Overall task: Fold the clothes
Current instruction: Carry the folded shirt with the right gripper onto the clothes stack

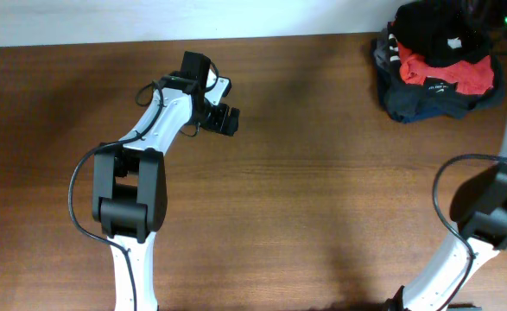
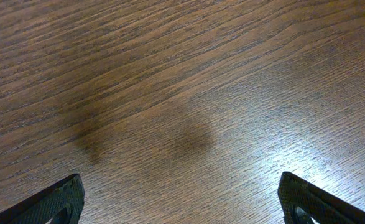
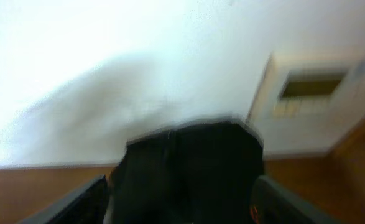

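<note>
Two risks stand out. The black garment (image 1: pixel 439 26) lies heaped on top of a pile in the far right corner of the desk (image 1: pixel 322 190), over a red t-shirt (image 1: pixel 460 76) and some navy garments (image 1: pixel 417 104). A pull on it could drag those along with it or tip them over the right edge, since the heap sits close to that edge. A pinch on a bunched fold could also bring up only one layer, leaving the garment twisted when it is spread out for folding.

The right pincer (image 3: pixel 179 199) is up at that corner. Its wrist view is badly blurred, but the two fingers stand wide apart at the bottom of the view, with the dark cloth filling the space between them against a pale wall (image 3: pixel 107 62). It looks spread, not clamped; I cannot tell whether the fingers touch the cloth.

The left pincer (image 1: pixel 227 119) is near the middle of the far edge, well apart from the pile. Its fingers are spread wide over bare wood and hold nothing, so it probably cannot help until the garment is brought toward the middle of the desk
</note>
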